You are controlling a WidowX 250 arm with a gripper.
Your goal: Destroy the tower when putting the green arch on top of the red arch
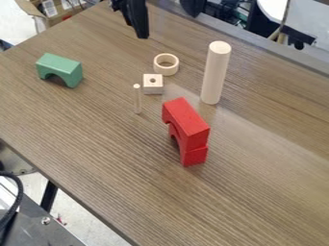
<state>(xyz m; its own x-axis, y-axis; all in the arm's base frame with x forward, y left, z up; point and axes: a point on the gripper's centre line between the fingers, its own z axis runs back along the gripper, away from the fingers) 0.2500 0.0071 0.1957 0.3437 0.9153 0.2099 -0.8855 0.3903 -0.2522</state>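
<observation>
We see bright, diffuse light across the bench (96, 139), with a soft pale glare spreading rightward past the foot of the wooden cylinder (215, 72). Shade darkens the opening of the green arch (64, 67), while upper faces catch more light than the sides.

Green arch (63, 66), red arch (187, 120), pale cylinder (215, 74), brown wood-grained table (96, 134).

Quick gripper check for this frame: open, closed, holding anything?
Gripper: at the top edge over the table, nothing visible in its grasp; open or closed cannot be told.
</observation>
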